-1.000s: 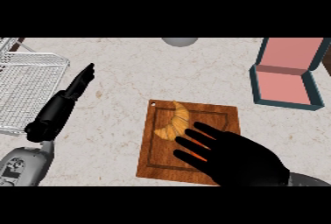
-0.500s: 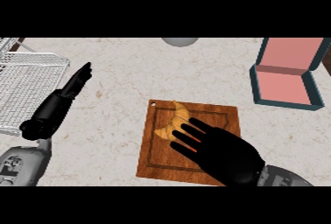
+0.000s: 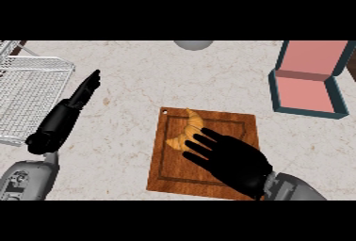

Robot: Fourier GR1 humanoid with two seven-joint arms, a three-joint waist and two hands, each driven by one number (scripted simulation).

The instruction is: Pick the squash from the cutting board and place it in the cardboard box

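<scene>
One squash [image 3: 184,132], one board [image 3: 173,164], one box [image 3: 306,94]; right hand [image 3: 233,160] spread flat, fingers over squash; left hand [image 3: 73,110] straight, released.

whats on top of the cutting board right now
A curved yellow-orange croissant lies on the cutting board near its upper left corner. The right hand spreads open over the board, covering the squash and the board's middle.

Croissant [image 3: 185,131]: orange-yellow, curved crescent, lying flat on the upper-left part of my wooden cutting board [image 3: 240,123], lower end partly hidden. Cardboard box [image 3: 308,95]: teal outside, pink inside, lid flipped open, sits well apart at upper right on the counter.
</scene>
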